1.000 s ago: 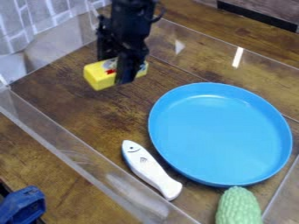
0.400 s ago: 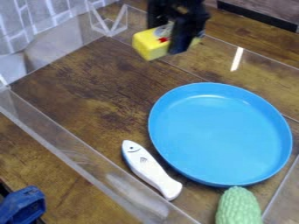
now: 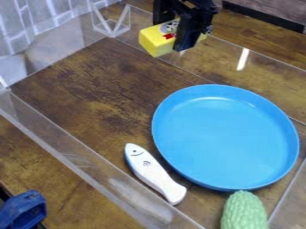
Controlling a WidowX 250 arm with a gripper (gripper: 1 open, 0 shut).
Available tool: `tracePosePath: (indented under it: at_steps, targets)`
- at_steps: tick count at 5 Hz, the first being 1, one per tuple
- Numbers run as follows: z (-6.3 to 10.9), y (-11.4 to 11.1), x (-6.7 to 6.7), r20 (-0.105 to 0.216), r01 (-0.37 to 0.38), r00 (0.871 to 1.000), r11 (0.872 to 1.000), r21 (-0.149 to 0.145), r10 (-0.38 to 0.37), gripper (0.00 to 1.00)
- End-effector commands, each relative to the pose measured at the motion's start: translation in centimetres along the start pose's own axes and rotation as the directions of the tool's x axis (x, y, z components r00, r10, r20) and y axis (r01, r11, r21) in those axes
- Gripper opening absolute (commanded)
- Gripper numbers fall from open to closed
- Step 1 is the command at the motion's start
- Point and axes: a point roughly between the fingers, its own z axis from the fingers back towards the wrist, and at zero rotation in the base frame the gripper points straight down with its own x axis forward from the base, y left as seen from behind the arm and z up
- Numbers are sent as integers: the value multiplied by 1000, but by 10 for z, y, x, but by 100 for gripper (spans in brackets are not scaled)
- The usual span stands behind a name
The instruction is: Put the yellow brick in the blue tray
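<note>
Pincer [image 3: 180,29] closed on yellow brick [image 3: 158,39] (label showing), beyond blue tray [image 3: 225,137].

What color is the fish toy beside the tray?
White fish toy, plain in the camera view.

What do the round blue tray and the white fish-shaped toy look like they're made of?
The tray looks like smooth plastic with a soft sheen: one even bright blue, with a thin raised rim; coated metal can't be ruled out. The white fish-shaped toy seems to be hard plastic or painted wood, judging by its clean, firm outline and pale surface; the picture doesn't settle which.
</note>
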Motion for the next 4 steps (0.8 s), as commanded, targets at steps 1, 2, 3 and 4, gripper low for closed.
tracePosePath:
  at_steps: [1,2,3,4]
  targets:
    - [16,17,-1,58,-17,998,999,29,16,0]
    - [13,20,-4,52,-14,999,999,40,12,0]
    - [8,19,-3,43,-15,999,999,45,13,0]
    - [8,32,0,44,-20,999,998,63,18,0]
